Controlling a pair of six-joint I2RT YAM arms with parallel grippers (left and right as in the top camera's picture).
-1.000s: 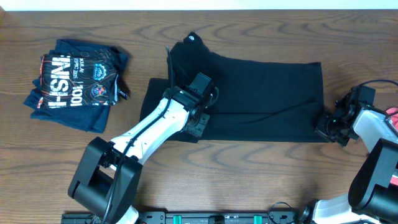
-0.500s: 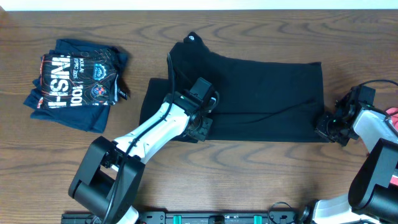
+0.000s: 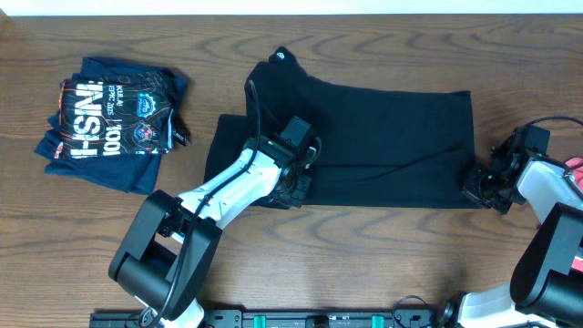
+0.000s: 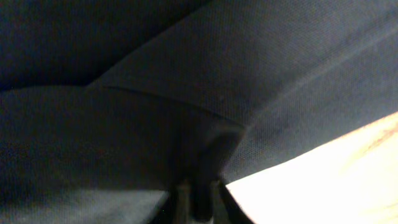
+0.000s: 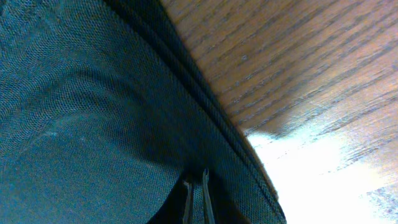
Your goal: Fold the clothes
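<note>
The left gripper (image 3: 293,189) has its jaws pressed together on a raised pleat of cloth at the near edge of the black T-shirt (image 3: 383,137), and in the left wrist view the fabric puckers up between the fingertips (image 4: 186,198) with bare wood just beside it. The right gripper (image 3: 480,188) is likewise pinching cloth: its thin fingertips (image 5: 187,198) are closed over the doubled hem at the shirt's near right corner. The shirt lies flat across the middle of the worktop (image 3: 364,255), running left to right, with a sleeve reaching toward the far edge. So both arms seem to hold the near edge, ready to carry it over. To do this well, raise both grips together and only high enough for the edge to clear the cloth beneath, keep the stretch between them lightly taut so it does not sag or wrinkle, and travel straight toward the far edge so the fold line runs parallel to the worktop's long edge. The left pinch looks shallow and may hold only the top layer, so watch for slipping. A navy printed shirt (image 3: 109,123) sits folded near the far left corner, and a coral-red garment (image 3: 576,169) peeks in at the right edge, both well apart from the fold's path
</note>
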